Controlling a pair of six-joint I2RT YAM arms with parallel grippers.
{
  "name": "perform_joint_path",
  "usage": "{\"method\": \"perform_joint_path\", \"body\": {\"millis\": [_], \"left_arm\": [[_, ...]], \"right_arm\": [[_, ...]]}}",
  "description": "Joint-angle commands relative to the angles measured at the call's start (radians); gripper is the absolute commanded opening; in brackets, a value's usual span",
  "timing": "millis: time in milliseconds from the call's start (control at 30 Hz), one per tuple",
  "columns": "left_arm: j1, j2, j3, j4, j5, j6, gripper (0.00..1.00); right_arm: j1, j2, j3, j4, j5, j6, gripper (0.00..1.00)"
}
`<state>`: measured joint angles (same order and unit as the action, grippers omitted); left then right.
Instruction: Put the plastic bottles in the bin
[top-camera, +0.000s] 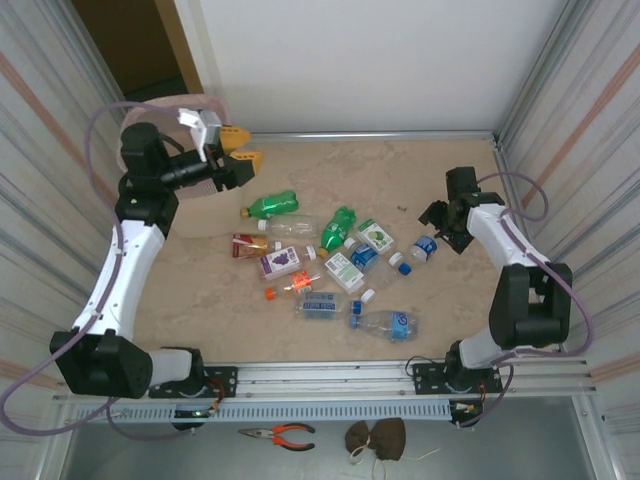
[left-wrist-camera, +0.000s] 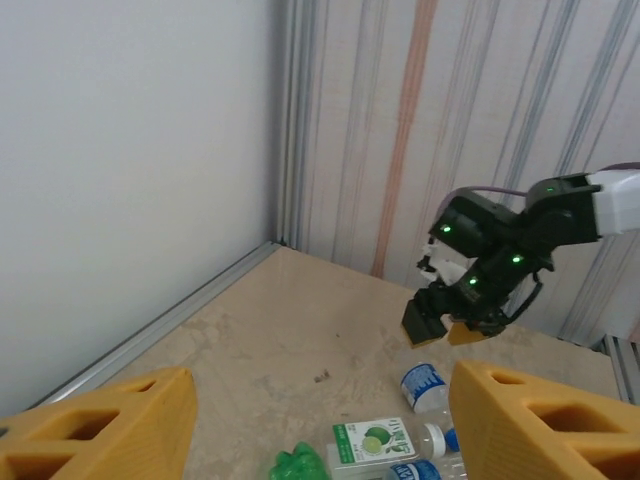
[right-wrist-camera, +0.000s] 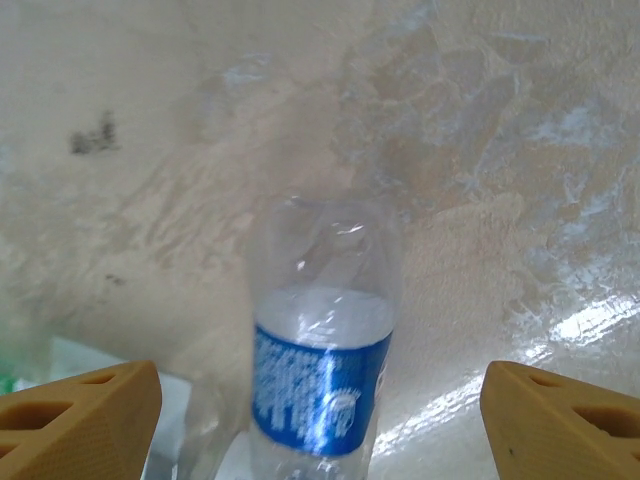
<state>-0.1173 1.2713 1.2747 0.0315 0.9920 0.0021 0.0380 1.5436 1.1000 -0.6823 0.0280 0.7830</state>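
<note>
Overhead, bin: pale pink rim at the far-left corner of the surface, mostly hidden behind the left arm; its contents cannot be seen.
Overhead, bottles: lying loose across the middle of the surface, all outside the bin. Among them are a green bottle, a purple-label bottle and a long clear bottle nearest the front edge.
Overhead, writing: every label is too small to read.
Overhead, left gripper: just beside the bin's rim, yellow fingers apart with nothing between them.
Overhead, right gripper: toward the right edge, over a blue-label bottle.
Left wrist, left gripper: fingers spread wide and empty.
Left wrist, labels: a white-and-green label shows a lime picture, its print too small to read; the blue-label bottle lies under the right gripper.
Right wrist, right gripper: fingers wide apart, gripping nothing.
Right wrist, blue-label bottle: clear and crushed, lying on the surface between the fingers and touching neither; white print on the blue band is too blurred to read.
</note>
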Motion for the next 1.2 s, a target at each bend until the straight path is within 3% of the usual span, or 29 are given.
{"method": "perform_joint_path", "body": {"millis": [0,300,633,967,1167], "left_arm": [[-0.055,-0.036,-0.003,-0.068,-0.048,0.104,0.68],[-0.074,-0.045,-0.033,-0.035,-0.076,0.096,0.67],[-0.074,-0.043,-0.044,0.0,-0.068,0.065,0.65],[-0.076,-0.069,-0.058,0.043,-0.062,0.034,0.64],[-0.102,-0.059,-0.063,0.032,-0.083,0.047,0.64]], "right_arm": [[-0.016,0.064,0.037,0.001,-0.002,0.054,0.81],[-0.027,0.228,0.05,0.047,-0.059,0.088,0.79],[-0.041,0.246,0.031,0.064,-0.046,0.099,0.61],[-0.043,0.118,-0.028,0.059,-0.03,0.082,0.53],[-0.042,-0.052,-0.075,-0.003,0.082,0.036,0.53]]}}
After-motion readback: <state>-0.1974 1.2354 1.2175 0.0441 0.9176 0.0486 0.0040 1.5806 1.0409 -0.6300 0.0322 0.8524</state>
